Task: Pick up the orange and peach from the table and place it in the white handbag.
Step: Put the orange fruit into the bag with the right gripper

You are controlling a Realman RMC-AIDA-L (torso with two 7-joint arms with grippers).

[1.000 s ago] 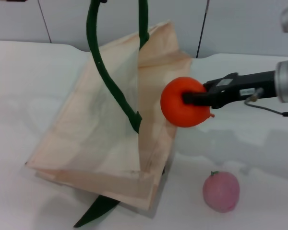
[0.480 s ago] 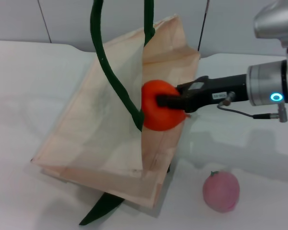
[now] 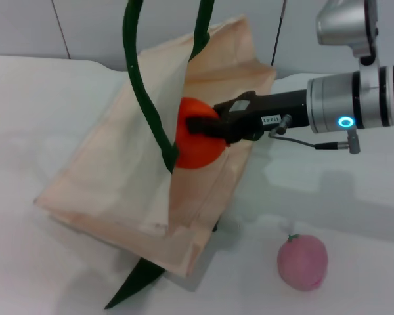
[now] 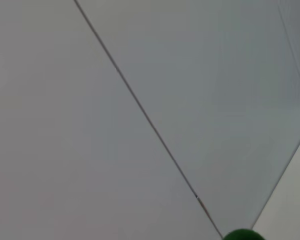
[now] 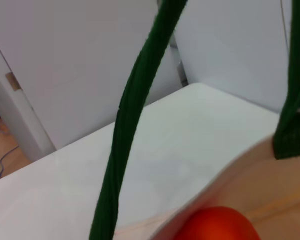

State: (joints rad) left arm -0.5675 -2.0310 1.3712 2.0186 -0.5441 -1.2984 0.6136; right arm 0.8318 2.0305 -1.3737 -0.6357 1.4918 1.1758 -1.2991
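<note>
The right gripper [image 3: 200, 125] was clamped on the bright orange-red round toy orange [image 3: 196, 146], positioned at the cream fabric white handbag [image 3: 138, 177] mouth, interior directly ahead; the left gripper was unseen.

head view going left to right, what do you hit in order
white handbag → orange, at the bag's mouth → right gripper, shut on the orange → peach, nearer the camera on the table. The bag's green handles rise out of the top of the frame.
</note>
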